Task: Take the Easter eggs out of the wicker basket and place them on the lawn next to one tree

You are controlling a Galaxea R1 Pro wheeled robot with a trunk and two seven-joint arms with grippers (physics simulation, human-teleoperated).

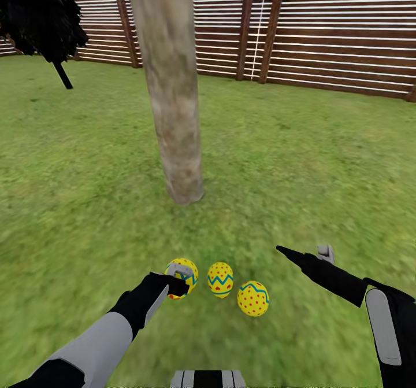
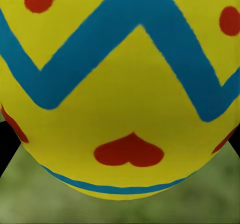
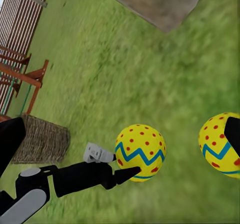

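Three Easter eggs (image 1: pixel 221 279) lie in a row on the lawn (image 1: pixel 300 162), near the base of the tree (image 1: pixel 173 116). Left gripper (image 1: pixel 180 277) is at the leftmost egg (image 1: pixel 184 278); fingers flank it, grip cannot be confirmed. Right gripper (image 1: pixel 300 256) hovers beside the row, aperture cannot be told. Wicker basket (image 3: pixel 42 140) stands well apart. No legible writing.
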